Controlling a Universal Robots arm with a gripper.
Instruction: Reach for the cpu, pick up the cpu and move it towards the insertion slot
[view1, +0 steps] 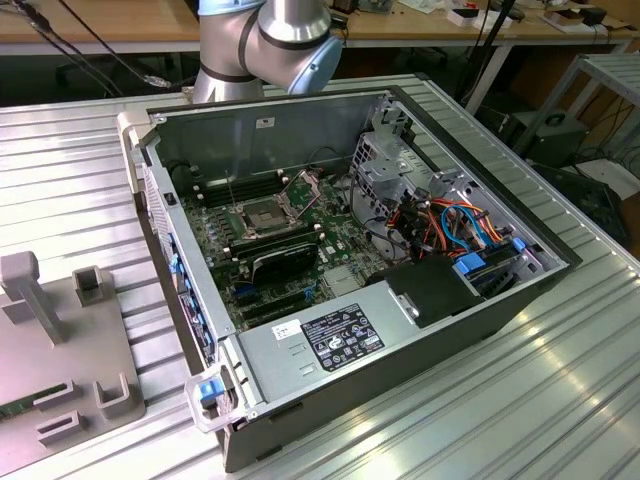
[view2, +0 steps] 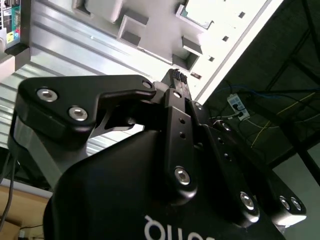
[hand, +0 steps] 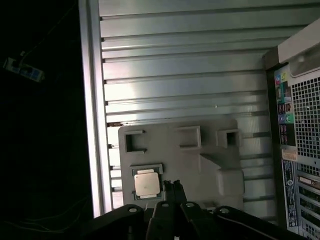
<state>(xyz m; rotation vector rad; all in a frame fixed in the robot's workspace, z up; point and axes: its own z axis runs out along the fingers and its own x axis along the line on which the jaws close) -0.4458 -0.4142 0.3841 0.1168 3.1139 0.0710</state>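
The cpu (hand: 146, 183), a small pale square chip, lies in a framed recess of a grey fixture plate (hand: 200, 165) on the ribbed metal table in the first wrist view. My gripper (hand: 173, 186) hangs above the plate, its black fingers drawn together to a narrow tip just beside the chip, with nothing held. In the second wrist view the gripper (view2: 176, 76) is seen from behind, pointing at the same plate (view2: 150, 30). The insertion slot (view1: 262, 214), a silvery square socket with a dark centre, sits on the motherboard in the exterior view with its retaining plate (view1: 305, 184) raised.
The open computer case (view1: 380, 290) holds a black finned block (view1: 282, 258), a drive cage (view1: 385, 165), cables and a power supply (view1: 340, 335). The fixture plate (view1: 70, 380), with upright posts, lies at the exterior view's left. The table's edge (hand: 92, 125) runs beside the plate.
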